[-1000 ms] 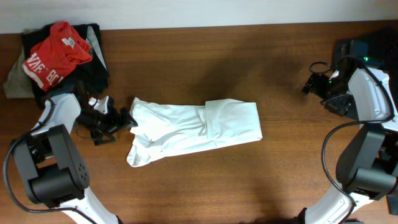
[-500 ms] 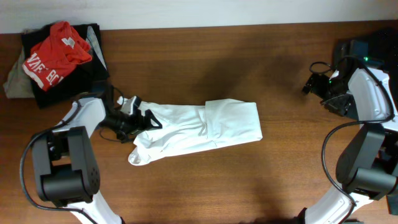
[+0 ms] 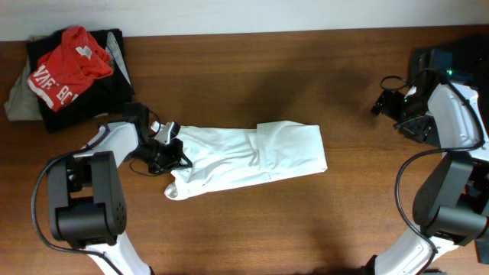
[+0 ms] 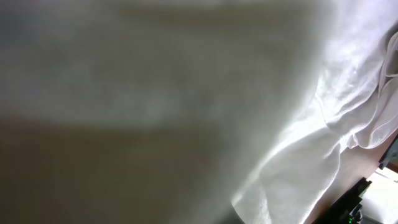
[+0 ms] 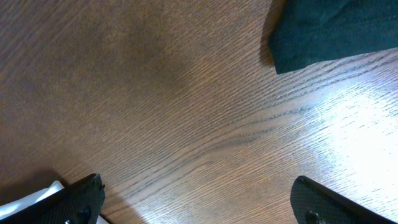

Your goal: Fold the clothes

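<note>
The white shirt (image 3: 244,156) lies folded into a long band across the middle of the table. My left gripper (image 3: 173,148) sits at its left end, shut on the cloth's edge. White fabric (image 4: 348,93) fills the left wrist view and hides the fingers there. My right gripper (image 3: 384,103) is far off at the right side of the table. In the right wrist view it (image 5: 199,208) stands wide open over bare wood, with nothing between its fingertips (image 5: 81,196).
A pile of other clothes sits at the back left corner: a red garment with white lettering (image 3: 69,65) on top of black (image 3: 114,72) and grey ones. A dark cloth (image 5: 329,31) lies ahead of the right gripper. The table's back edge meets a pale wall.
My left gripper has moved right from beside the shirt onto its left end and shut on it. The shirt has slid slightly to the right. The right arm has not moved.
</note>
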Tool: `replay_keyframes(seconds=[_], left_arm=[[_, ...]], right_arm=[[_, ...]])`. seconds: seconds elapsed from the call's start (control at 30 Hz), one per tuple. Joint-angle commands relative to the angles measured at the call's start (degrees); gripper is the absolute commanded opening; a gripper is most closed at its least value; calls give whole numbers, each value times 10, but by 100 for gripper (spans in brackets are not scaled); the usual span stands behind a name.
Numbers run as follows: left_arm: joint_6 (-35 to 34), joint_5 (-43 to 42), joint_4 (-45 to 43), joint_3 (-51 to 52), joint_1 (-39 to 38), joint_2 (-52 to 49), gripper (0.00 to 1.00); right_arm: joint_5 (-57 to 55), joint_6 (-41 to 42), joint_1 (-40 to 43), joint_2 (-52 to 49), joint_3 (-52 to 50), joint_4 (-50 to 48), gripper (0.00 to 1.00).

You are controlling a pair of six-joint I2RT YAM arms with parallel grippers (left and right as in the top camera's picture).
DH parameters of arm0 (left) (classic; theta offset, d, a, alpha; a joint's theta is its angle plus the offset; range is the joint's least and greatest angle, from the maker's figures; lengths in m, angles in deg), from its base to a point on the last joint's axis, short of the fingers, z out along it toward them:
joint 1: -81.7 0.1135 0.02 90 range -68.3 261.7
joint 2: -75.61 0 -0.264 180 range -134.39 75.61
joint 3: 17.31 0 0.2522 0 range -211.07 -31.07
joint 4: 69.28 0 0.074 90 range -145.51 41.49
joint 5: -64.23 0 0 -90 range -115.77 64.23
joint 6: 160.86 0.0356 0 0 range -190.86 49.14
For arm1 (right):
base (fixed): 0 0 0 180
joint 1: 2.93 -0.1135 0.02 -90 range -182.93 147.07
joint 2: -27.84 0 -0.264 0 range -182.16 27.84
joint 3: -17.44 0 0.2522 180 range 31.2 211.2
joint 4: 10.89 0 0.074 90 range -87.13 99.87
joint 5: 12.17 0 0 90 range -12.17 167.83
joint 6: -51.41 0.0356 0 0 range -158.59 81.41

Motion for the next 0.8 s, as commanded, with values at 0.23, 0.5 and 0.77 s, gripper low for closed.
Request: replay_keyframes(seconds=[0.23, 0.5, 0.77], left_arm=[[-45, 142, 114, -121, 80, -10, 1], [-57, 183, 239, -268, 87, -1, 1], [-57, 183, 274, -340, -89, 23, 1]], right_arm=[[-9, 7, 2, -1, 10, -2, 99], [-9, 7, 2, -1, 10, -2, 99], [-9, 7, 2, -1, 10, -2, 99]])
